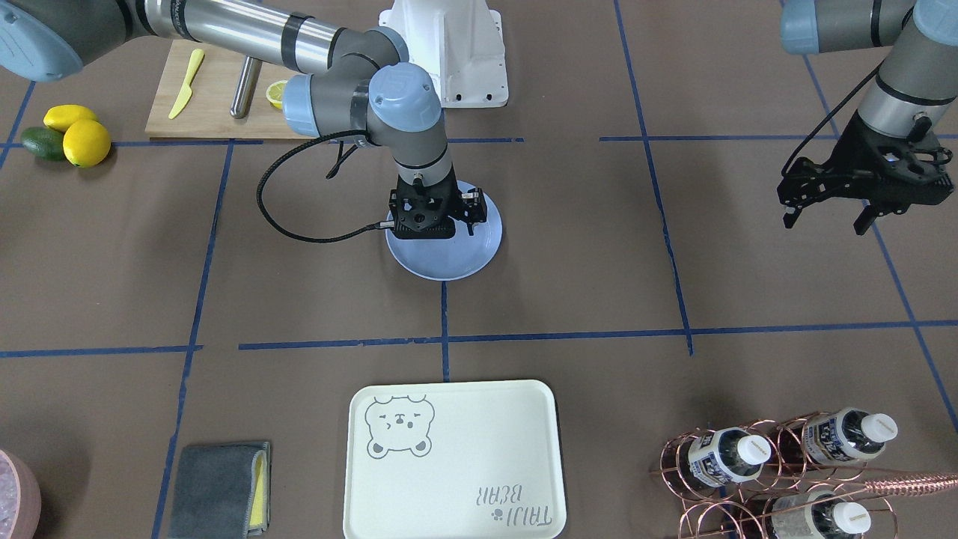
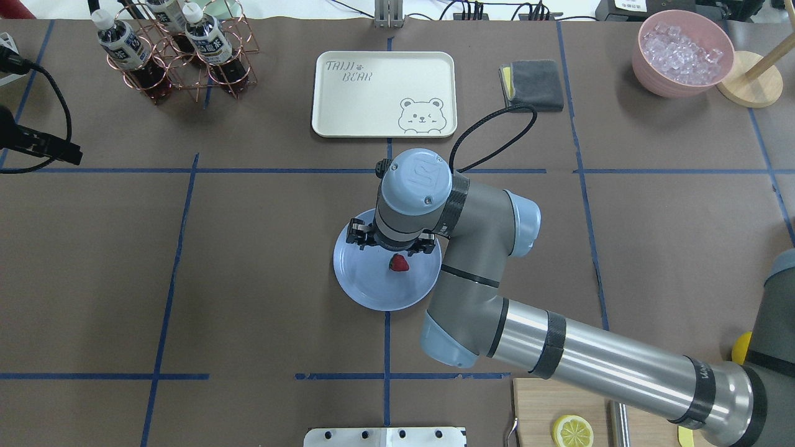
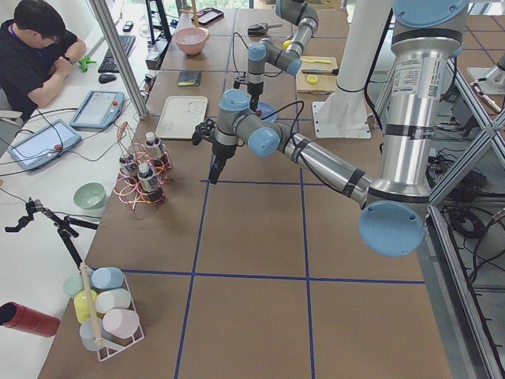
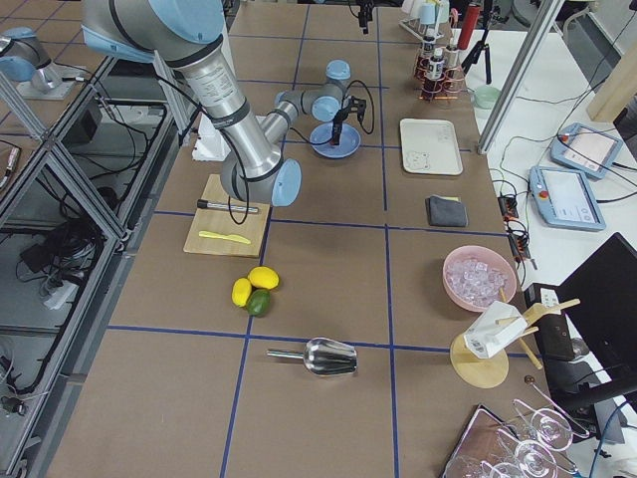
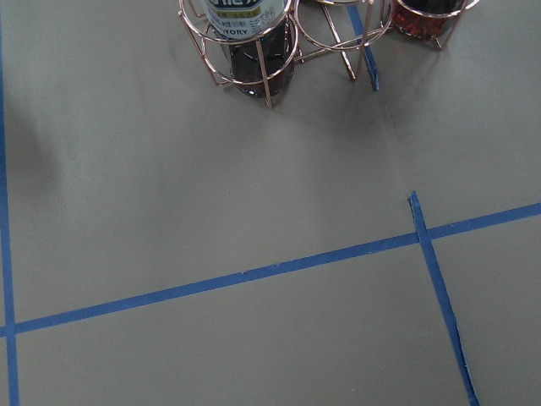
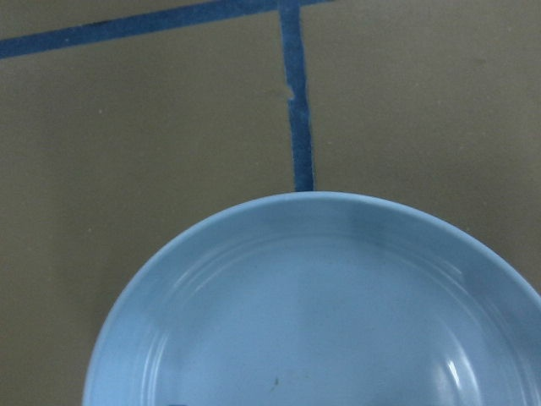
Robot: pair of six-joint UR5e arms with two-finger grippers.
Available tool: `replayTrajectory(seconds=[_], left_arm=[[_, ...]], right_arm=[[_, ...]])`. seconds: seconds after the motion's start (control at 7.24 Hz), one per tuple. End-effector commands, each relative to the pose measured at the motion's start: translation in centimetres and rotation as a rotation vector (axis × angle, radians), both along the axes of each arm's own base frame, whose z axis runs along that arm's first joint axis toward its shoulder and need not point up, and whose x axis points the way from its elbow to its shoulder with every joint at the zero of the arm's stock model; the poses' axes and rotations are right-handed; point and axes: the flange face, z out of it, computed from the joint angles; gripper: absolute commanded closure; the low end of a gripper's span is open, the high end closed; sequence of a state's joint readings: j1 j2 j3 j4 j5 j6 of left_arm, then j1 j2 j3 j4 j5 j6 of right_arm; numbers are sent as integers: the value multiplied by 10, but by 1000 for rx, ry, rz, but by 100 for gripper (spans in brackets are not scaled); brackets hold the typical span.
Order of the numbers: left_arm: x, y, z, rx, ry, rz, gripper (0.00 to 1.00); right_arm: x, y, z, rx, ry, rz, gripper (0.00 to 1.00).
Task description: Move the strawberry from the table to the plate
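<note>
The strawberry (image 2: 399,263), small and dark red, is on or just above the light-blue plate (image 2: 366,285) near the middle of the table (image 2: 248,261). My right gripper (image 2: 396,250) points straight down directly over the berry. Its fingers are open, so it does not grip the berry. The front-facing view shows the gripper body over the plate (image 1: 449,263) and hides the strawberry. Only bare plate (image 6: 279,313) shows in the right wrist view. My left gripper (image 1: 825,221) hangs open and empty, far to the side.
A cream bear tray (image 1: 449,464) lies beyond the plate. A copper bottle rack (image 1: 778,464) stands near the left gripper. A cutting board (image 1: 209,97) with a lemon half, lemons (image 1: 78,135), a grey cloth (image 1: 217,486) and an ice bowl (image 2: 683,53) are around.
</note>
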State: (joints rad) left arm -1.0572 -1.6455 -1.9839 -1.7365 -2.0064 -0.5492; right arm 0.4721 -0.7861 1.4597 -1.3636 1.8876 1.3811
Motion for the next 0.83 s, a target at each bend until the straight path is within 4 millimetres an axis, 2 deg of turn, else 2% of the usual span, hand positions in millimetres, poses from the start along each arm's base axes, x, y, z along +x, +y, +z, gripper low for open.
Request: replayTrajectory(seconds=[0.0, 0.14, 0.28, 0.41, 0.55, 0.69], left_arm=[[-13, -5, -1, 4, 1, -23, 0], [-15, -5, -1, 4, 1, -26, 0], [-21, -7, -1, 2, 8, -26, 0], [-41, -11, 4, 12, 24, 14, 0], [-73, -22, 24, 13, 21, 44, 0], [-103, -31, 47, 26, 6, 77, 0]], right_arm=[[39, -24, -22, 14, -29, 40, 0], [63, -29, -35, 28, 7, 36, 0], [96, -35, -43, 78, 80, -6, 0], [144, -43, -47, 122, 155, -43, 0], [205, -60, -36, 150, 203, -97, 0], [272, -78, 3, 171, 207, -152, 0]])
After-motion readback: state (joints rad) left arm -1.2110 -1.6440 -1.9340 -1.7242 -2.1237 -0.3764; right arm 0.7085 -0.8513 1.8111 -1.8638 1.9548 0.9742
